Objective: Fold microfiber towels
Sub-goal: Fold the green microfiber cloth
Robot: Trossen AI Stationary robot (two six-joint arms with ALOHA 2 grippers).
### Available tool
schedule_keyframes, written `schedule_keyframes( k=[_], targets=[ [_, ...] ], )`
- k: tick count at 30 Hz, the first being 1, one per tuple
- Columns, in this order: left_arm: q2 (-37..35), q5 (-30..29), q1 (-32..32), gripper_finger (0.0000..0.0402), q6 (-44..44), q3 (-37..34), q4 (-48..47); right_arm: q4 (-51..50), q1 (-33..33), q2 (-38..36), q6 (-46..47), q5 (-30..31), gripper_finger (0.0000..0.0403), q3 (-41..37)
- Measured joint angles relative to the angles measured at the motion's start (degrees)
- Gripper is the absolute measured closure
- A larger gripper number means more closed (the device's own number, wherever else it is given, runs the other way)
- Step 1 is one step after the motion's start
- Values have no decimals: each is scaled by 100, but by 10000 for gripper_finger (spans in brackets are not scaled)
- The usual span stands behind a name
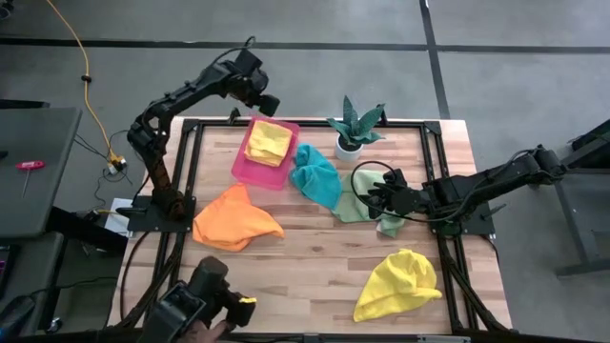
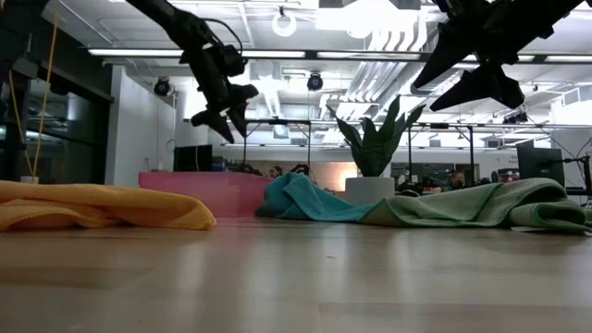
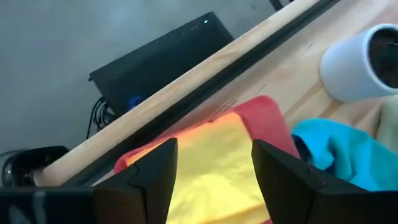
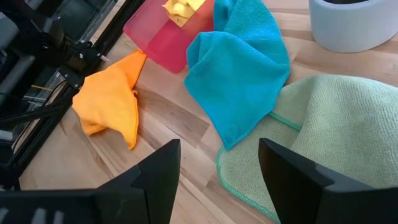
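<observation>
A folded yellow towel (image 1: 269, 141) is lying flat and squared inside the pink tray (image 1: 242, 168) at the far side of the bench. Just beside the tray, a teal towel (image 1: 317, 175) is sitting crumpled, its near edge overlapping a light green towel (image 1: 360, 206) that is spreading loosely with a darker stitched hem. An orange towel (image 1: 235, 220) is lying bunched in a rough mound on the left part of the bench. A second yellow towel (image 1: 398, 283) is resting rumpled near the front right, well apart from the others.
</observation>
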Motion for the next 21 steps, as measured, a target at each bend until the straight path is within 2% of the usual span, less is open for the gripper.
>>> schedule_keyframes(
  k=[3, 6, 8, 9, 11, 14, 21],
  targets=[
    [0, -205, -103, 245, 139, -122, -55, 0, 0, 0, 0, 0, 194, 0],
    [3, -248, -278, 314, 225, -512, 1, 0, 0, 0, -1, 0, 194, 0],
    [-25, -21, -434, 371, 240, -902, 199, 0, 0, 0, 0, 1, 194, 0],
    [-93, 243, -527, 385, 272, -1131, 419, 0, 0, 0, 1, 6, 194, 0],
    [-416, 755, -783, 388, 271, -1620, 1179, 1, 2, 0, -1, 51, 194, 0],
    [-1181, 1110, -1282, 397, 165, -2297, 2421, 15, 2, 0, -1, 171, 194, 0],
    [-2864, 1095, -2539, 401, -932, -3619, 4901, 84, -13, 0, -232, 429, 194, 0]
  ],
)
